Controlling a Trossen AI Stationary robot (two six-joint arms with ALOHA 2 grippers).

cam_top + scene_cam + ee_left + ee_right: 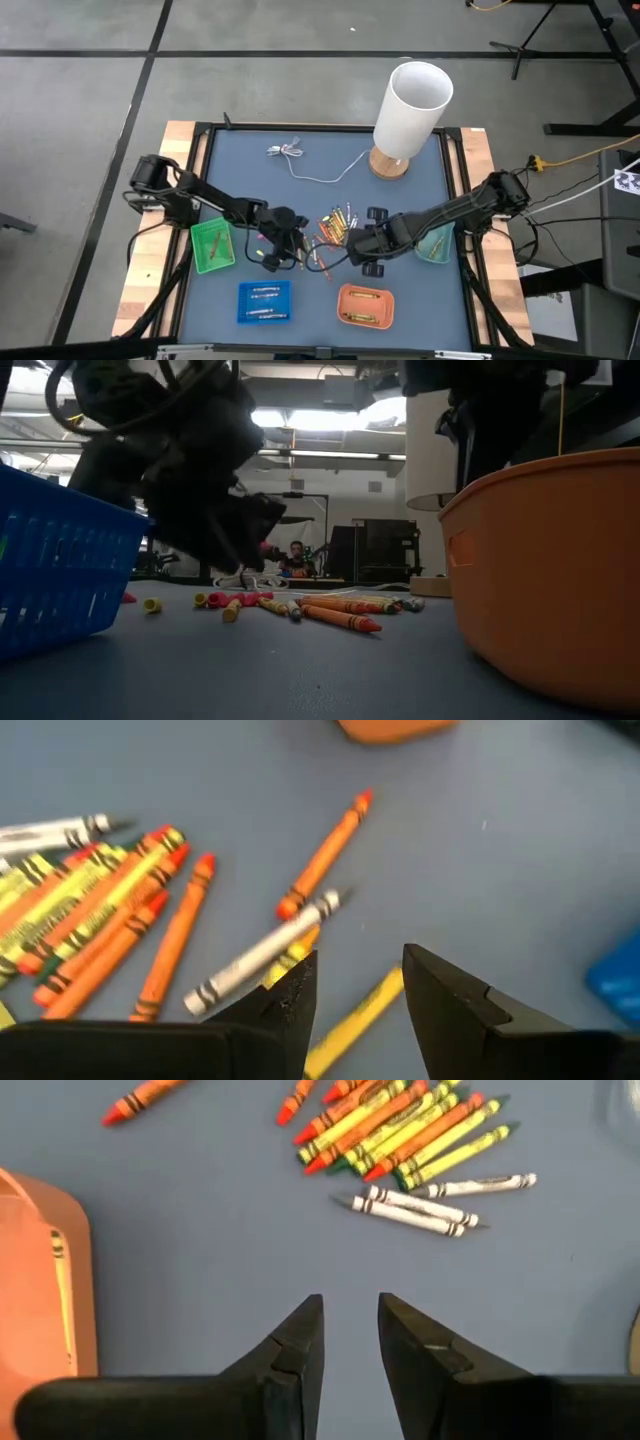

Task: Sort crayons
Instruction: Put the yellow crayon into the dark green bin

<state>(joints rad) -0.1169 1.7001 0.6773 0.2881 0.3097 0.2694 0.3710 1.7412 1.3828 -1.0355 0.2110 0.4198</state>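
Crayons [337, 225] lay in a loose pile on the blue-grey table [320, 165], roughly mid-table, just toward the front from the white lamp [408, 115]. Pile seen closer: orange, yellow, red sticks bunched together, w/ three white/silver ones at its edge [420, 1210].

L gripper [358, 995] hovered right at the pile's edge, on the side away from the lamp; fingers [450, 1010] spread apart, nothing between them. A yellow crayon [350, 1020] and a silver one [262, 952] lay on the table just beneath/ahead of its tips; can't tell if touching. One orange crayon [325, 855] lay apart from the rest.

R gripper [350, 1335] sat beside the pile, on the orange tray [364, 305] side, above bare table; fingers partly apart, gripping nothing.

Trays around the pile: green [212, 245] past the L arm, blue [264, 301] at the front edge w/ a few silver sticks inside, orange next to it w/ some crayons in it, a teal one [436, 243] under the R arm.

A thin white cable [310, 165] ran from the lamp base.
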